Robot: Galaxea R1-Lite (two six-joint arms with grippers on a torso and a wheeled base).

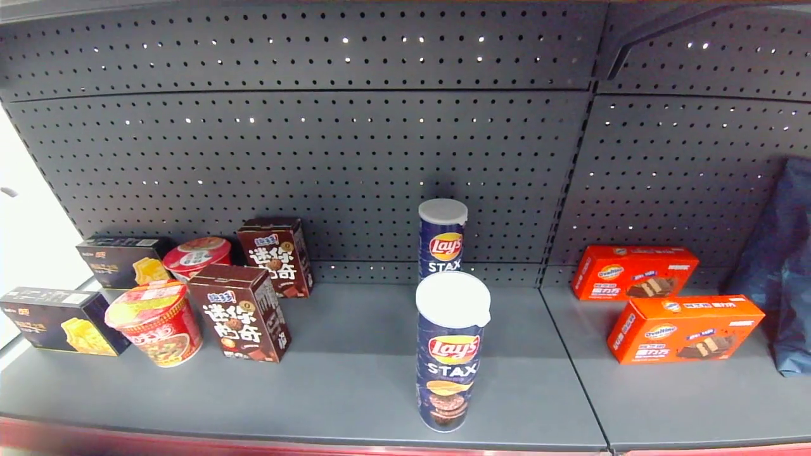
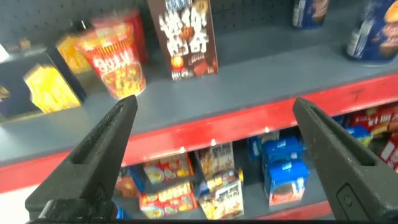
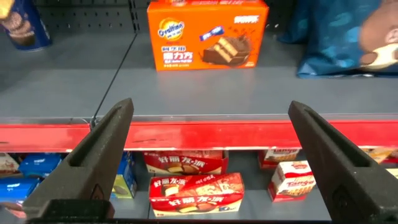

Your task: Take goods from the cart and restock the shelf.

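The grey shelf (image 1: 355, 392) stands before the robot, backed by a dark pegboard wall (image 1: 317, 158), and carries goods in three groups. At its right end a blue bag (image 1: 789, 272) leans against the wall. Near the bag lie two orange boxes, the rear orange box (image 1: 633, 272) by the wall and the front orange box (image 1: 684, 328) closer to the lip, the two apart from each other. In the middle two tall cans stand upright, one behind the other: the front can (image 1: 450, 354) near the lip, the rear can (image 1: 442, 240) close to the wall. At the left end stand two brown boxes (image 1: 241, 313), two noodle cups (image 1: 157, 324) and two dark boxes (image 1: 60, 320), each pair set one behind the other, with the front row packed close. A red strip (image 2: 249, 118) runs along the shelf's front edge, and beneath it a lower shelf (image 3: 255, 208) holds red packets (image 3: 196, 190) and other packs. Bare board lies open on both sides of the cans and along the lip in front of the left group. The cans are dark blue with white lids, the noodle cups red with printed foil tops, and the dark boxes bear a yellow picture. The left gripper (image 2: 214, 102) hangs before the red strip, facing the front noodle cup and brown box, its fingers spread wide on nothing. The right gripper (image 3: 210, 106) hangs before the strip below the front orange box, equally released.
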